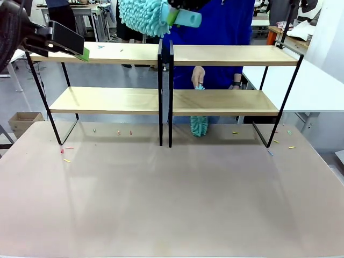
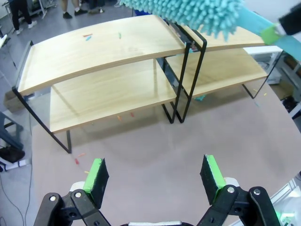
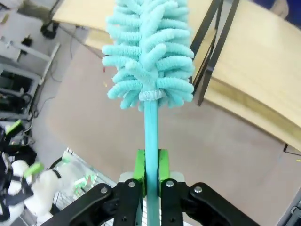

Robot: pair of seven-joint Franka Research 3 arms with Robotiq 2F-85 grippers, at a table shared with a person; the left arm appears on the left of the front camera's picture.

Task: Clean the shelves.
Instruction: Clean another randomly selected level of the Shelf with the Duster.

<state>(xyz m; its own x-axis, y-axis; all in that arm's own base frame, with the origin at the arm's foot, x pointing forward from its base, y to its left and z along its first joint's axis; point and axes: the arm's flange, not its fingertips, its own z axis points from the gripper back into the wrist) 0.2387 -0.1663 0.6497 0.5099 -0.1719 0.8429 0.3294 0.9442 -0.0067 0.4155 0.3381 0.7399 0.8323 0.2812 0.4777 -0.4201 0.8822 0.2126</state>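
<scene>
Bits (image 2: pixel 88 36) litter the shelves (image 1: pixel 123 52), so cleaning looks barely begun; the right end effector (image 3: pixel 150 165) pinches a duster (image 3: pixel 148 52), while the left end effector (image 2: pixel 155 176) is spread empty.

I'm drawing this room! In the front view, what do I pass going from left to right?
Cardboard box → left shelf unit → right shelf unit → white worktable. The fluffy teal duster up top hangs over both shelf units, so it's left out.
</scene>
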